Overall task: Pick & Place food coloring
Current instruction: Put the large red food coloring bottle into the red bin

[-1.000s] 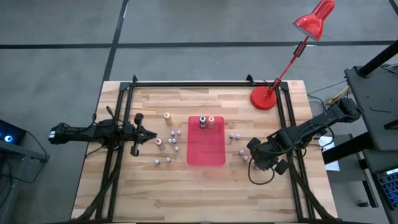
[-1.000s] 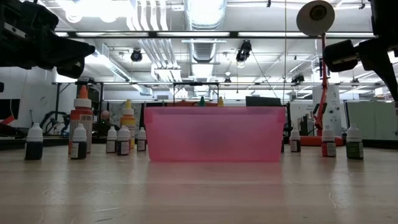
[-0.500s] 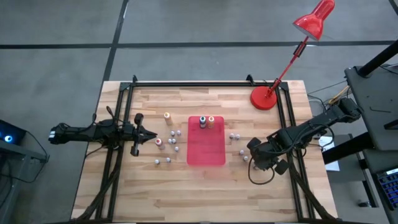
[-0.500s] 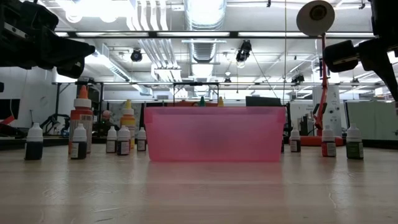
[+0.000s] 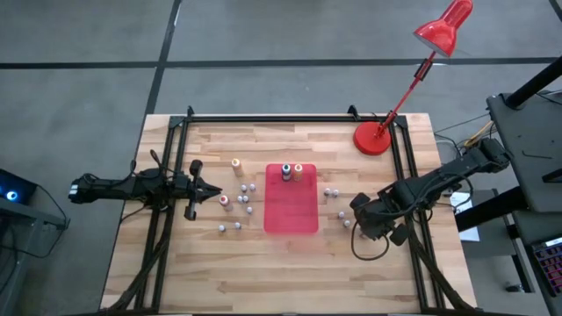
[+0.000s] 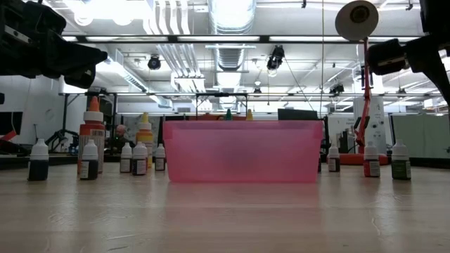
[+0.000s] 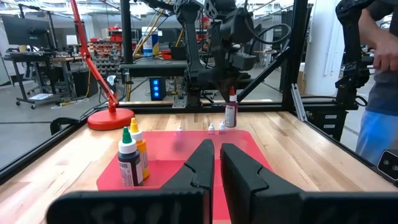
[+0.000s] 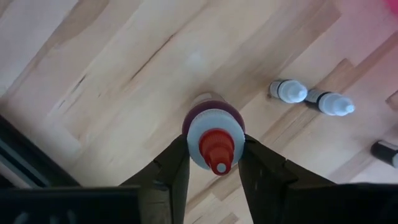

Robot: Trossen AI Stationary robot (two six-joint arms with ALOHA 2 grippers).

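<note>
The right gripper (image 8: 214,163) is pinching a small dark-red plastic bottle with a red tip (image 8: 214,140) around its neck; it looks light, hard and slippery.

Tiny food coloring bottles (image 5: 244,198) stand upright on the wooden table (image 5: 290,263), scattered toward its left and right edges. Two, one teal-capped (image 5: 285,172) and one orange (image 5: 299,170), stand at the far end of the red tray (image 5: 291,219). A red-tipped bottle (image 8: 213,140) sits between the right gripper's (image 8: 213,160) fingers
</note>
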